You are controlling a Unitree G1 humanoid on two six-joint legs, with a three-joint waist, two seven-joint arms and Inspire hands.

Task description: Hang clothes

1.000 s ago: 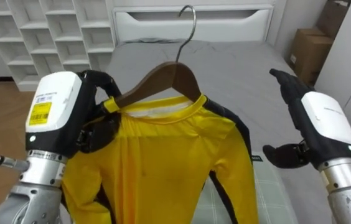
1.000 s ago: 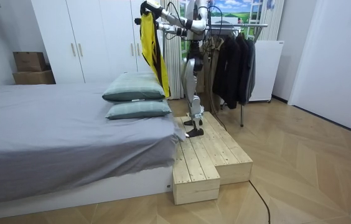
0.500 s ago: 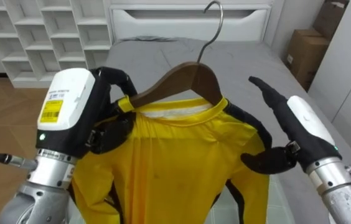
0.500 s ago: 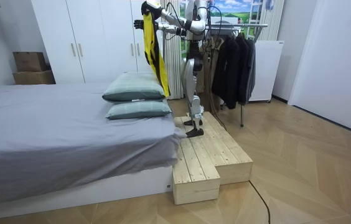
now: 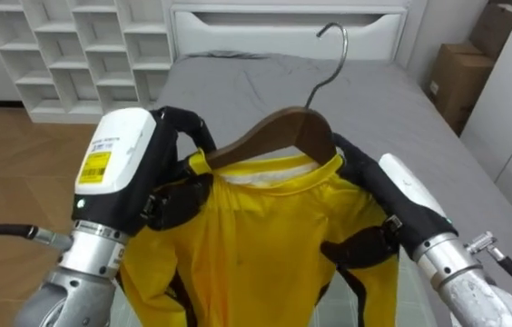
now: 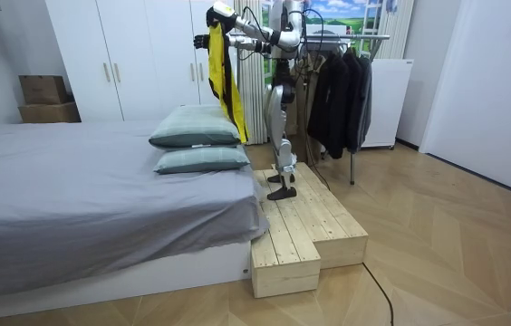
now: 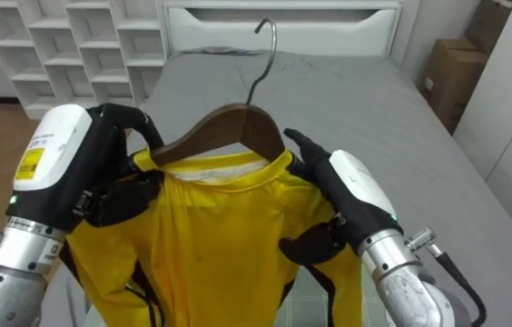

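Yellow shirt [image 5: 238, 245] hangs on a brown wooden hanger [image 5: 279, 132], held up in front of the robot's chest above the grey bed [image 5: 238, 82]. The left hand [image 5: 138, 163] is curled round the hanger's left arm, with the shirt's shoulder caught under the fingers. The right hand [image 5: 401, 204] lies with straight fingers along the shirt's right shoulder, thumb across the front, gripping nothing firmly. The shirt is a thin, smooth knit with yellow sleeves and black panels along the sleeves and sides. The hanger is curved, polished wood with a slim metal hook [image 5: 333, 45] at the far side, tilted right. Expect the cloth to slide on that polished wood: if you drag the right hand outward, the collar may slip off the hanger's right end. With one hand carrying the load at one end, the hanger sits left end low and could rotate in the grip. In the room view the robot stands on a wooden platform [image 6: 301, 226] with the clothes rack [image 6: 346, 38] behind it, so you will likely need a turn. Mind the platform edge, and keep the swinging hem clear of the pillows [image 6: 197, 127].
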